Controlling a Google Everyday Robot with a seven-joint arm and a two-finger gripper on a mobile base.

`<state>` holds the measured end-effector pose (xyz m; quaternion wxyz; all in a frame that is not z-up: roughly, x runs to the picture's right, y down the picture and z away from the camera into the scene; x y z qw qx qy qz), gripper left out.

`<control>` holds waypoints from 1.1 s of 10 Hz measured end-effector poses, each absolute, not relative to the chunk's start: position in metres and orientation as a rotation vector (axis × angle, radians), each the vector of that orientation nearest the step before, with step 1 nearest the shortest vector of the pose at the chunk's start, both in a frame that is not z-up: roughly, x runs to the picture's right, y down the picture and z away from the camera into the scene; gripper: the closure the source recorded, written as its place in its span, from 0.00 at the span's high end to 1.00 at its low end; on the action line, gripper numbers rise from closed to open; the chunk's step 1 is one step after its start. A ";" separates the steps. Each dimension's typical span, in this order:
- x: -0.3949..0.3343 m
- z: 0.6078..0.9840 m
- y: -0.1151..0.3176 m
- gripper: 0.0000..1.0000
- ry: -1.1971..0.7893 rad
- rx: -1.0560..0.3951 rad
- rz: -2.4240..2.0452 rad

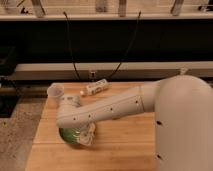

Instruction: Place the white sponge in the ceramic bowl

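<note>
The task was judged to be at or near the release. The gripper (86,135) was seen low over the right part of the bowl (69,138), which stood near the front left of the table (125,147). The sponge could not be made out as a separate thing. Only a pale mass was seen at the bowl's right rim, under the arm's end, and it could not be told how much of it was gripper and how much sponge. No sponge was seen lying elsewhere on the table, so it was judged to be either held over the bowl or already in it, hidden. Whether the gripper was open or closed could not be told, nor whether anything was held. What was left, on this reading, was for the sponge to be let go inside the bowl, if that was not yet done, and for the arm to be lifted clear.

The arm (110,107) was stretched from the right across the table, then bent downward near the cup (55,91) toward the bowl. Much of the bowl was covered by it; only the green left and front part was shown. The bottle (96,88) lay behind the arm, apart from it.
</note>
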<state>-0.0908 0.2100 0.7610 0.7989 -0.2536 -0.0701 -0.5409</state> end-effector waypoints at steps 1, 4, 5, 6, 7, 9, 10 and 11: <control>-0.091 0.761 0.209 0.08 -0.150 -0.541 -1.162; -0.089 0.761 0.208 0.08 -0.150 -0.533 -1.167; -0.089 0.761 0.208 0.08 -0.150 -0.531 -1.171; -0.089 0.762 0.208 0.08 -0.150 -0.529 -1.172; -0.089 0.761 0.208 0.08 -0.151 -0.526 -1.175; -0.088 0.762 0.207 0.08 -0.152 -0.519 -1.183; -0.088 0.762 0.207 0.07 -0.152 -0.516 -1.186; -0.088 0.762 0.206 0.03 -0.153 -0.513 -1.188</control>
